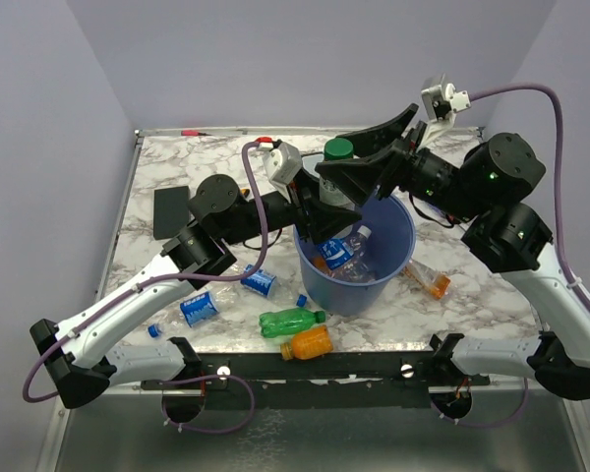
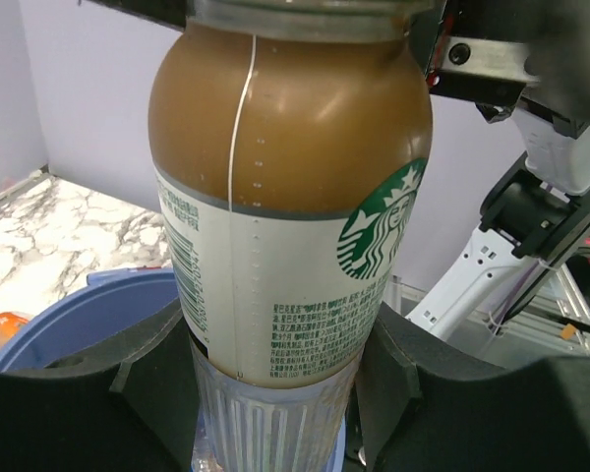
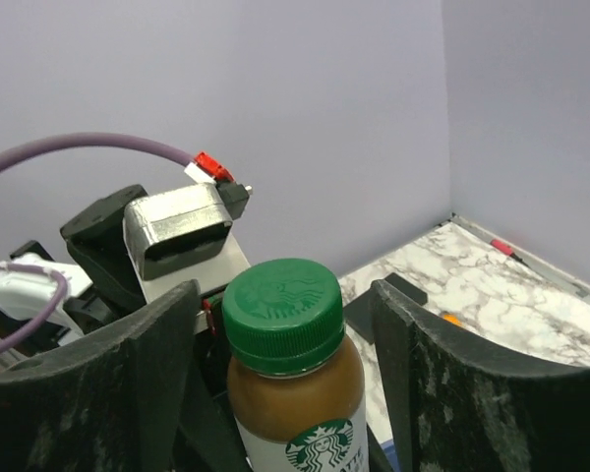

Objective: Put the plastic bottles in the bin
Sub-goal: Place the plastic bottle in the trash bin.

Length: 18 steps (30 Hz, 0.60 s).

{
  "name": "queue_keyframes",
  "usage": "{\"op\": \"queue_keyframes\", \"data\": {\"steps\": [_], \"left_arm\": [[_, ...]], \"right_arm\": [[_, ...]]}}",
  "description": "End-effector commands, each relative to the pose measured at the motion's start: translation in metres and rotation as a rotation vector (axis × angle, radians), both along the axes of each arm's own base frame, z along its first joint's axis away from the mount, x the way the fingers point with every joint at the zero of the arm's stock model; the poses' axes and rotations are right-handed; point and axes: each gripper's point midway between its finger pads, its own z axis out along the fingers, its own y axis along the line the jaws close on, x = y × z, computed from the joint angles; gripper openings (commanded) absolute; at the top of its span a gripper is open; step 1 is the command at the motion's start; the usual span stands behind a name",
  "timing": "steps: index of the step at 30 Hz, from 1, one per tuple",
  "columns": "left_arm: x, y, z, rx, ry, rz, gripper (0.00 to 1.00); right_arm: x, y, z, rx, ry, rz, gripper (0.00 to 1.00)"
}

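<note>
Lavender walls close in a marble-patterned table (image 1: pixel 472 305), and the blue bin (image 1: pixel 359 295) stands near its middle. Your left gripper (image 1: pixel 318 211) is clamped on the lower body of the brown bottle (image 1: pixel 336 165) and holds it upright over the bin's far-left rim. In the left wrist view the bottle's label fills the frame, with the rim showing low on the left.

Your right gripper (image 1: pixel 362 155) reaches in over the bin's far side. Its fingers are spread either side of the green cap (image 3: pixel 280 313) with a gap on each side, so it grips nothing. The two arms together crowd the space above the bin's mouth.

- **Inside the bin:** a clear bottle (image 1: pixel 352 258) with a blue label.
- **In front of the bin, toward its left:** a green bottle (image 1: pixel 291 321) and an orange bottle (image 1: pixel 308 343) lying side by side, with a loose blue cap (image 1: pixel 301 300) just beside the bin's wall.
- **Left of the bin:** a blue-labelled bottle (image 1: pixel 259 281) and, farther out, a second labelled bottle (image 1: pixel 198 308).
- **Just right of the bin:** a slim orange bottle (image 1: pixel 428 279).
- **Well left of the bin:** a flat black rectangle (image 1: pixel 171 211), past your left arm.
</note>
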Motion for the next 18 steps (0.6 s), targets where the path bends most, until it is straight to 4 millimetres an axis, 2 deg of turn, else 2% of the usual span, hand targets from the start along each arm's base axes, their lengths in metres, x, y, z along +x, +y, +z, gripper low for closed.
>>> {"op": "queue_keyframes", "data": {"steps": [1, 3, 7, 9, 10, 11, 12, 14, 18], "left_arm": [[-0.01, 0.004, 0.012, -0.021, 0.006, -0.036, 0.11], [-0.01, 0.004, 0.01, -0.019, -0.001, -0.029, 0.14], [-0.007, 0.008, 0.013, -0.031, -0.011, 0.0, 0.28], [-0.006, 0.011, 0.015, -0.039, -0.024, 0.015, 0.55], [-0.005, 0.014, 0.017, -0.049, -0.037, 0.03, 0.63], [-0.005, 0.018, 0.019, -0.063, -0.051, 0.045, 0.68], [-0.004, 0.022, 0.019, -0.075, -0.067, 0.067, 0.74], [-0.002, 0.036, 0.022, -0.116, -0.111, 0.128, 0.98], [0.004, 0.075, 0.024, -0.198, -0.193, 0.299, 0.99]], "right_arm": [[0.003, -0.003, 0.003, -0.033, -0.034, -0.03, 0.62], [0.007, -0.003, -0.003, -0.056, -0.017, -0.046, 0.46], [0.013, -0.001, -0.014, -0.112, 0.019, -0.059, 0.32], [0.014, -0.003, -0.017, -0.127, 0.027, -0.074, 0.22], [0.014, -0.005, -0.018, -0.13, 0.03, -0.08, 0.16], [0.015, -0.009, -0.018, -0.131, 0.03, -0.1, 0.05], [0.016, -0.013, -0.018, -0.13, 0.035, -0.119, 0.01], [0.018, -0.023, -0.017, -0.129, 0.028, -0.163, 0.01], [0.027, -0.056, -0.014, -0.097, 0.02, -0.325, 0.0]]}}
